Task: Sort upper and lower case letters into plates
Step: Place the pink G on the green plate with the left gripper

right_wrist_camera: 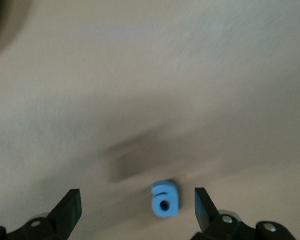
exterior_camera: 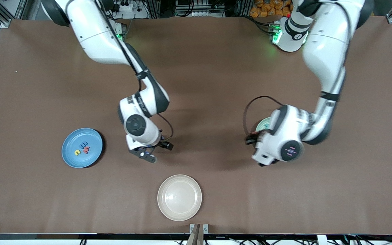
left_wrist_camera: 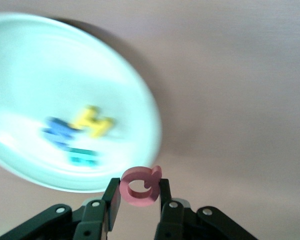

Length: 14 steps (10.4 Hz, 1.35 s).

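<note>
1. Room to move: the brown surface [exterior_camera: 216, 78] is mostly bare, with wide open stretches between the three plates, which sit well apart from each other, the cream-white one close to the edge.
2. Left pincer [left_wrist_camera: 138, 196] is clamped narrow on a small pink-red letter [left_wrist_camera: 139, 186], held up in the air just beside the rim of the mint green plate [left_wrist_camera: 20, 60]. In the front view that plate [exterior_camera: 263, 124] is mostly hidden under the left arm's wrist.
3. Right pincer [right_wrist_camera: 137, 207] is spread wide, holding nothing, hanging low over bare surface with a small blue letter [right_wrist_camera: 165, 199] lying flat between its fingers. It's around the middle of the surface, between the sky blue plate [exterior_camera: 67, 154] and the mint one.
4. What's in the plates: the mint one has a yellow, a blue and a teal letter in it, too blurry to read. The sky blue one, toward the right arm's end, holds three letters [exterior_camera: 82, 147] in blue, red and yellow.
5. The cream-white plate [exterior_camera: 163, 207] sits nearest the front camera.
</note>
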### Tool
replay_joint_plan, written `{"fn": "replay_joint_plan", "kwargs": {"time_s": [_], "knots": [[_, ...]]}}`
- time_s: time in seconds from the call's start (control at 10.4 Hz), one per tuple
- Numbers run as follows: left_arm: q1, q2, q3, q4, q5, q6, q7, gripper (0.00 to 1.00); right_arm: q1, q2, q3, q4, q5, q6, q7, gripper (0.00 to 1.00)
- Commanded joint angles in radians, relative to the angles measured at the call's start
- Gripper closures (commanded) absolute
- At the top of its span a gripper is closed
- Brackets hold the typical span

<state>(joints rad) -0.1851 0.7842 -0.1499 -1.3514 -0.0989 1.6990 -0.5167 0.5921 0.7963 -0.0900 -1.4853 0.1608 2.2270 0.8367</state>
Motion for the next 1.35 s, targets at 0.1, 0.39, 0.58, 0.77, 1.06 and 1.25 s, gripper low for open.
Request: {"fn": "replay_joint_plan", "kwargs": {"time_s": [0.1, 0.39, 0.58, 0.77, 1.06, 1.25], "knots": [[0.085, -0.037, -0.003, -0.077, 0.105, -0.036, 0.213, 0.75, 0.006, 0.021, -0.008, -0.015, 0.005, 0.048, -0.079, 0.00], [0.104, -0.033, -0.003, -0.081, 0.122, -0.036, 0.236, 0.66, 0.005, -0.002, -0.007, -0.092, 0.009, 0.099, -0.108, 0.00], [0.125, -0.028, -0.004, -0.081, 0.166, -0.033, 0.306, 0.65, 0.003, -0.025, 0.002, -0.131, 0.019, 0.103, -0.106, 0.00], [0.122, -0.020, -0.002, -0.080, 0.185, -0.030, 0.307, 0.38, 0.003, -0.058, 0.003, -0.174, 0.026, 0.103, -0.106, 0.00], [0.124, -0.037, -0.005, -0.071, 0.179, -0.032, 0.293, 0.00, 0.005, -0.066, 0.003, -0.190, 0.026, 0.114, -0.102, 0.00], [0.116, -0.120, -0.005, -0.068, 0.179, -0.033, 0.281, 0.00, 0.003, -0.066, 0.003, -0.190, 0.028, 0.125, -0.096, 0.80]]}}
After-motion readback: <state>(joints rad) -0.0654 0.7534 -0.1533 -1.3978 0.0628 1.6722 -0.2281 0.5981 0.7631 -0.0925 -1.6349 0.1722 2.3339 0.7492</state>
